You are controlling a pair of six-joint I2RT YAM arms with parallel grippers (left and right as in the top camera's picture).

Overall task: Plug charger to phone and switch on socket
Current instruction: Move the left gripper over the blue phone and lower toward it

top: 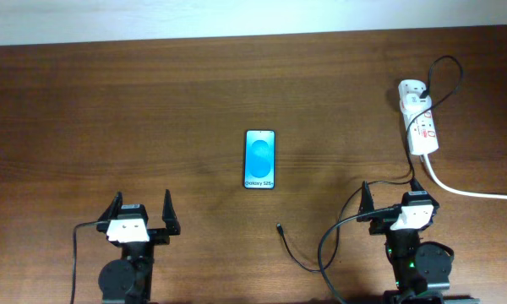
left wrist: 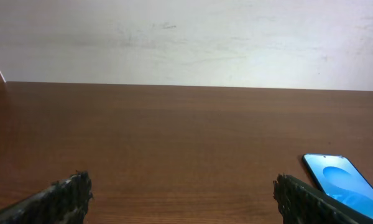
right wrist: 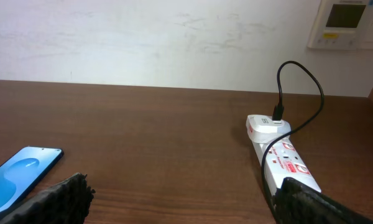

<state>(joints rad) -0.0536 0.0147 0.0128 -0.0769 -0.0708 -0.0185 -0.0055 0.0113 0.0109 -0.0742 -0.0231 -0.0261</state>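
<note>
The phone lies flat mid-table, blue screen up; it also shows in the left wrist view and right wrist view. The charger's thin black cable ends in a small connector tip on the table below the phone. The white socket strip lies at the far right with a white plug in it; it also shows in the right wrist view. My left gripper is open and empty near the front left. My right gripper is open and empty, just in front of the socket.
A thick white cord runs from the socket off the right edge. The black cable loops above the socket. A pale wall with a wall-mounted control panel stands behind the table's far edge.
</note>
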